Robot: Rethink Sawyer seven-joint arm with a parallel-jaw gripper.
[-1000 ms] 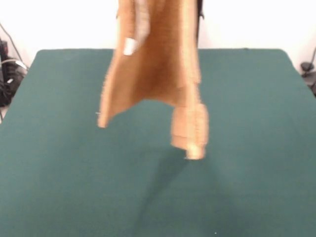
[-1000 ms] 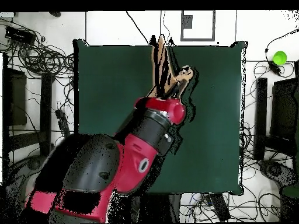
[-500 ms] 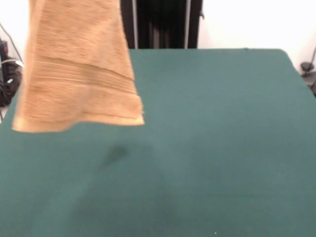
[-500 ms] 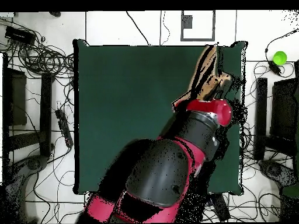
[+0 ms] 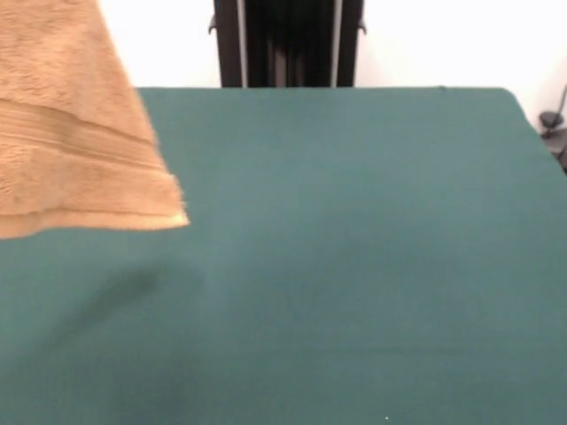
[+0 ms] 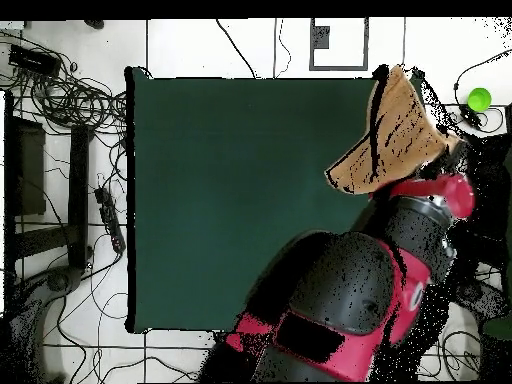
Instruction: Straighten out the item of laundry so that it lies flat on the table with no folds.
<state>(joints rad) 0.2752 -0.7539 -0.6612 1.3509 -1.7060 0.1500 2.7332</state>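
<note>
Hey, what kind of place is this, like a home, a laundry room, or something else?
Most likely a robotics lab, not a home. A red and black robot arm reaches over a green-topped table with an orange towel hanging above it, and loose cables sprawl over the tiled floor around the table.

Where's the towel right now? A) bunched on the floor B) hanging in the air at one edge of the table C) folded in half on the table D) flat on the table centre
B: the towel hangs with its lower hem clear of the green table, above its faint shadow, at the frame's left edge.
</note>
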